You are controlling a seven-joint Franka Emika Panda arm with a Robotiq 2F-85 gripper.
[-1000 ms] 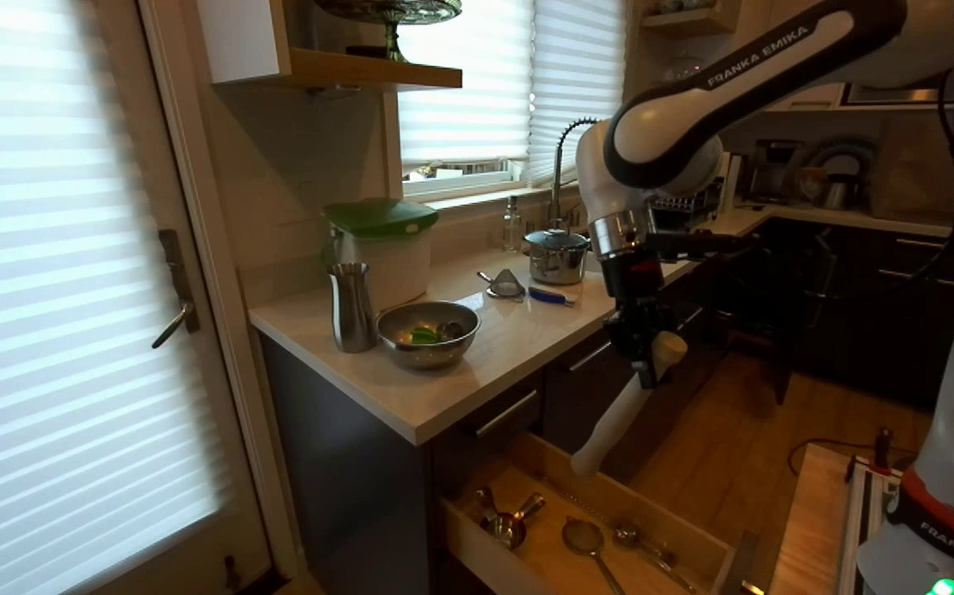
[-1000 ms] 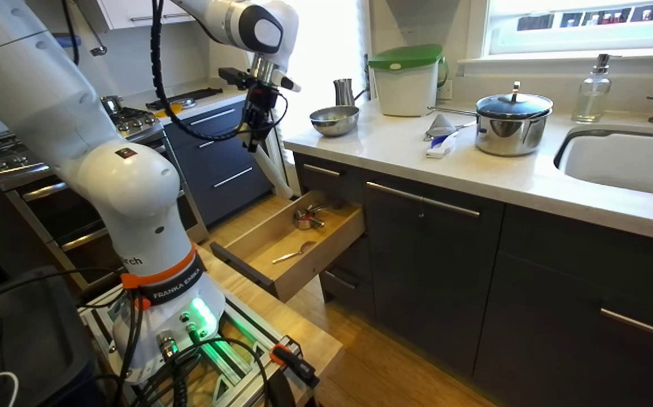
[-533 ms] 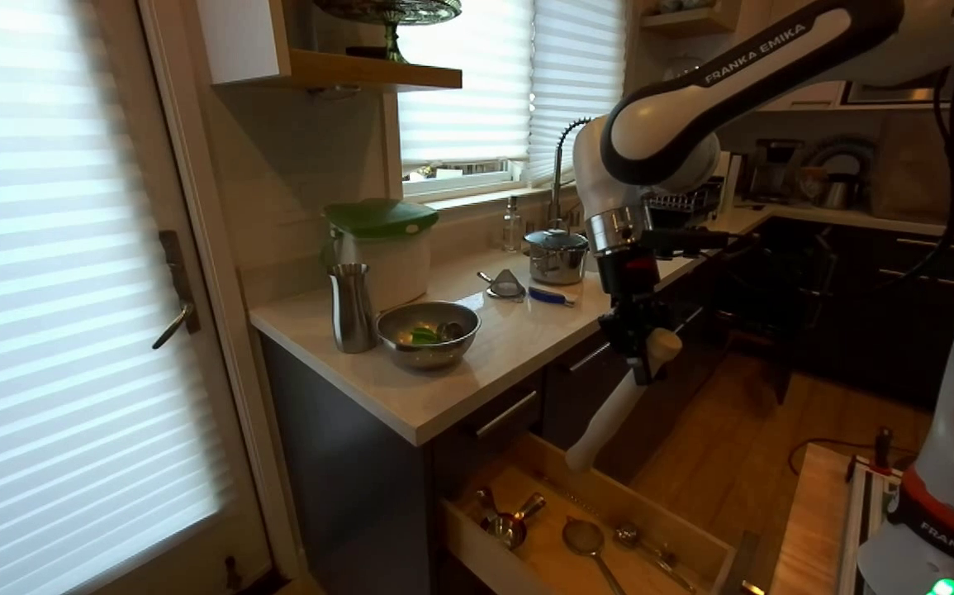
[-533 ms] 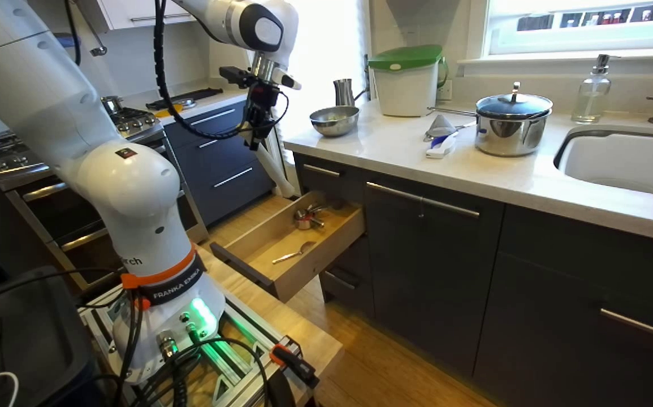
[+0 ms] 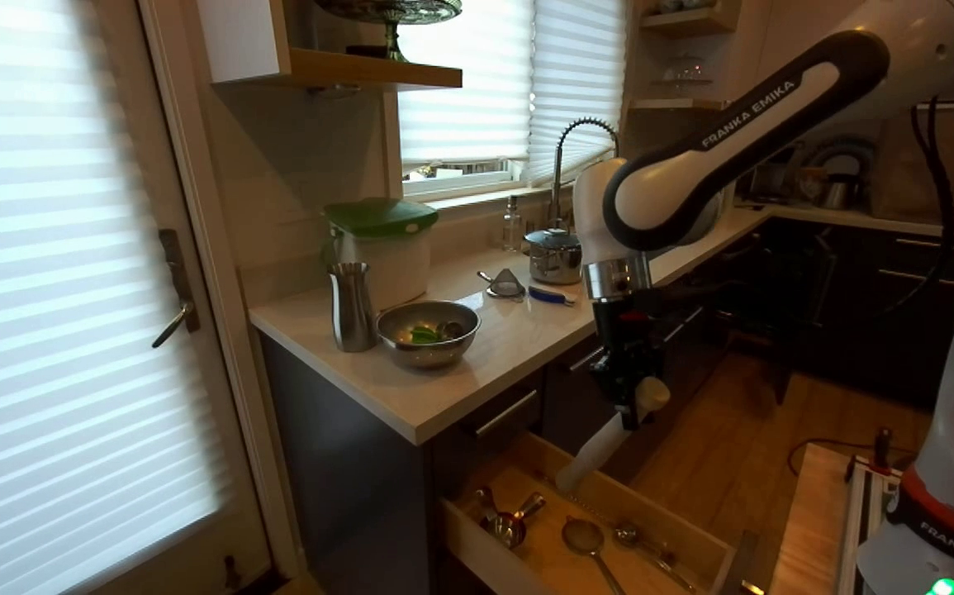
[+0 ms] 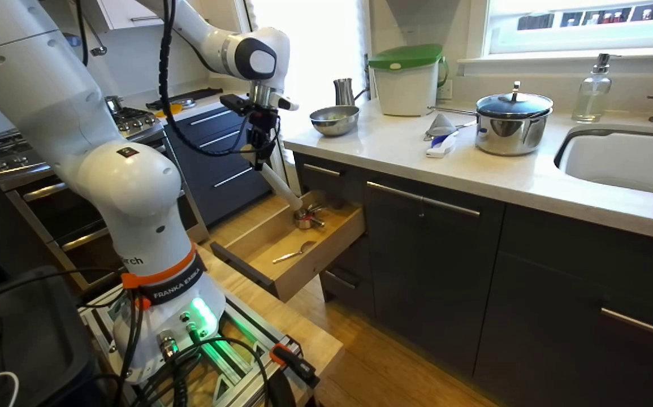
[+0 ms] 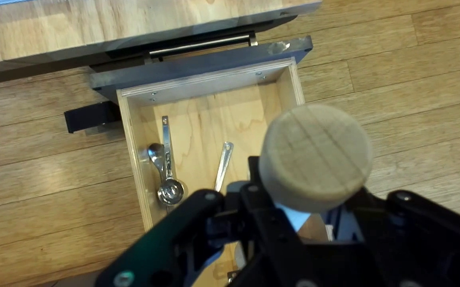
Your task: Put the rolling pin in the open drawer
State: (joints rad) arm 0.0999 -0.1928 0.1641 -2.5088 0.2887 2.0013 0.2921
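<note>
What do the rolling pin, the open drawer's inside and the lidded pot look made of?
Rolling pin: likely wood, matte; grain streaks cross its pale end.
Open drawer: apparently plywood inside, smooth, pale; layered edges and visible grain.
Lidded pot: polished metal, probably stainless steel, given bright reflections; its glossy bluish lid may be glass.

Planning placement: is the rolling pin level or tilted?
Tilted: in both exterior views the rolling pin slopes down from the hand toward the drawer.
</note>
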